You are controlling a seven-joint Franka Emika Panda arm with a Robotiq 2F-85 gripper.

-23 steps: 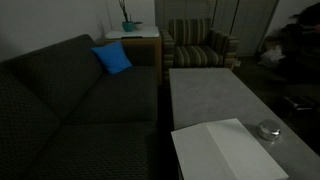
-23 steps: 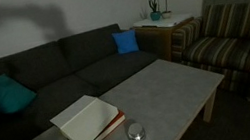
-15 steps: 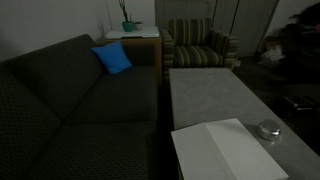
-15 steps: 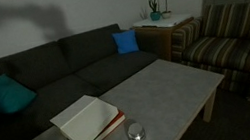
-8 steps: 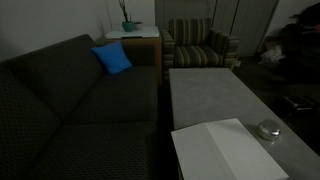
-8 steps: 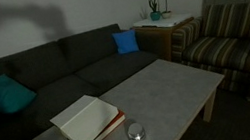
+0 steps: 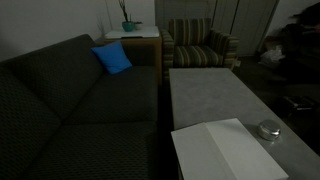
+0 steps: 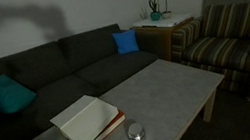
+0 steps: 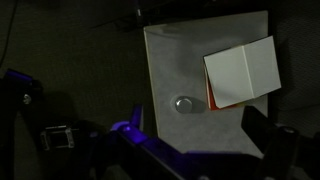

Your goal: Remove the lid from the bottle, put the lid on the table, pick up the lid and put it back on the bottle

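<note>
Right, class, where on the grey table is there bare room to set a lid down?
The table half toward the striped armchair is bare. It is crowded at the other end, where the open book and the bottle sit close but apart.

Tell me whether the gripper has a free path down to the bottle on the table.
Probably yes. The gripper hangs high above the table, open and empty. The bottle stands on bare tabletop, apart from the open book, with nothing between.
</note>
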